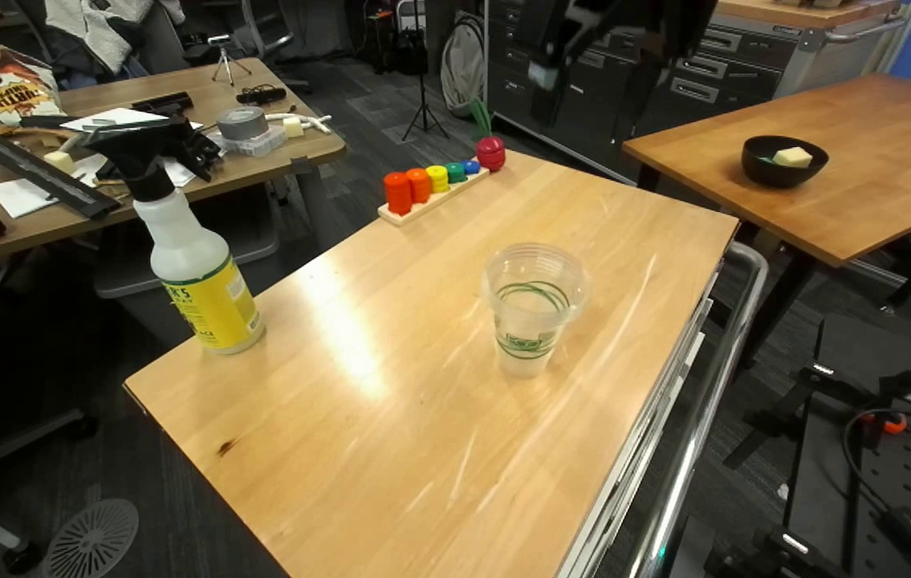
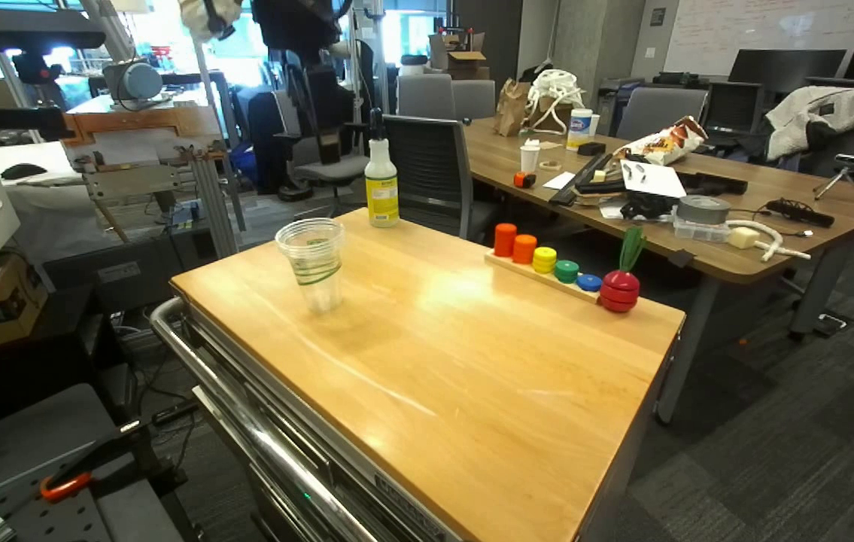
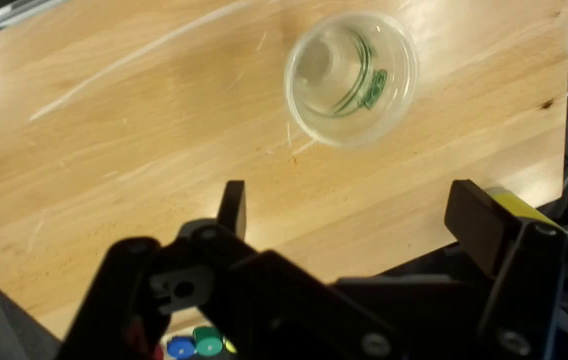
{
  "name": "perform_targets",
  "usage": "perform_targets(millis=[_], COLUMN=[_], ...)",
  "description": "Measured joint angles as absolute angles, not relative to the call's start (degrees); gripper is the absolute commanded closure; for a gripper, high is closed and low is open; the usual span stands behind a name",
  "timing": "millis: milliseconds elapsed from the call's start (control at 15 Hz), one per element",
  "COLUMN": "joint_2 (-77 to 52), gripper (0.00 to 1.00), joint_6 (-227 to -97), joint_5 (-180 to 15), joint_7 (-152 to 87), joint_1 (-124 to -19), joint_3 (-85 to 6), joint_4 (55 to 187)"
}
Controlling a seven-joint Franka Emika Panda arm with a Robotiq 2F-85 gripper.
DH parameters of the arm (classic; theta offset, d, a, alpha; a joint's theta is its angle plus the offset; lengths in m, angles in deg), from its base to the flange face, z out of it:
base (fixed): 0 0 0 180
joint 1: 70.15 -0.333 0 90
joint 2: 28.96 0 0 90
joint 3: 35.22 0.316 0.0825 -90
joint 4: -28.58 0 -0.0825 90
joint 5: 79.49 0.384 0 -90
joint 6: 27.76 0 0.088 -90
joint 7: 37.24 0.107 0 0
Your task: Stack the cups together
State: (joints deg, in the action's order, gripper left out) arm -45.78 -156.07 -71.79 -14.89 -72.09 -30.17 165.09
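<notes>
The robot's gripper (image 3: 348,202), its fingers (image 3: 236,207) spread wide and holding nothing, hangs above a wooden tabletop (image 3: 163,165), clear of a stack of see-through plastic cups (image 3: 351,80). The cups stand upright on the wood, nested one inside another with rims close together; exactly how many cannot be told. The wrist view looks down into the uppermost, through to a round base and green print. Well apart, near the edge of the same tabletop, stands a spray bottle (image 1: 214,309) with a yellow label, its fill level unclear. In an exterior view, a black bowl (image 1: 758,167) on a separate table (image 1: 888,144) holds a pale yellow block (image 1: 792,156). On a brown table (image 2: 780,184) in both exterior views, a gray tape roll (image 2: 703,209) rests on a clear plastic box (image 2: 700,231), its contents too small to make out.
</notes>
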Motion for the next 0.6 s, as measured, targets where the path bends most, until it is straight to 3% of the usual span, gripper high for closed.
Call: perform_targets(millis=[400, 600], joint_2=[-47.53, -47.46], gripper=[0.00, 0.00], joint_6=[-150.60, -150.04], joint_5=[-83.42, -83.52], joint_7=[-14.03, -14.07], joint_1=[-69.73, -69.58], joint_3=[-29.94, -29.98], joint_4=[150.52, 150.24])
